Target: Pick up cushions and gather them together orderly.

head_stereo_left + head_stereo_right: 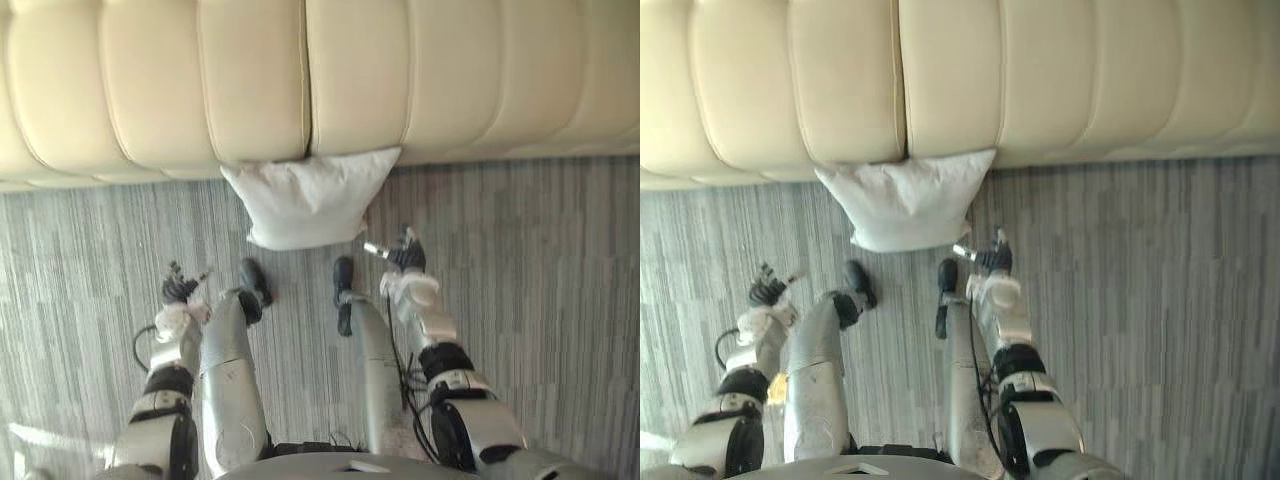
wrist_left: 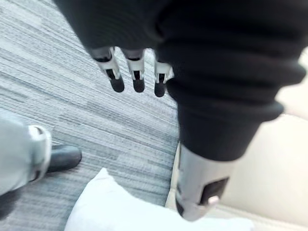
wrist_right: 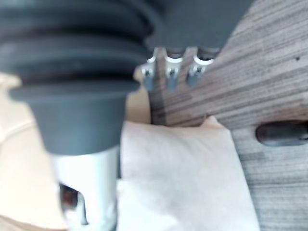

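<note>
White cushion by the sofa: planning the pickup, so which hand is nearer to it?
Right. The right hand hovers just off the right corner of the white cushion; the left hand hangs well clear, leftward.

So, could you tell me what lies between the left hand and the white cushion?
Just bare grey carpet separates left hand from cushion, per the left eye view.
</note>
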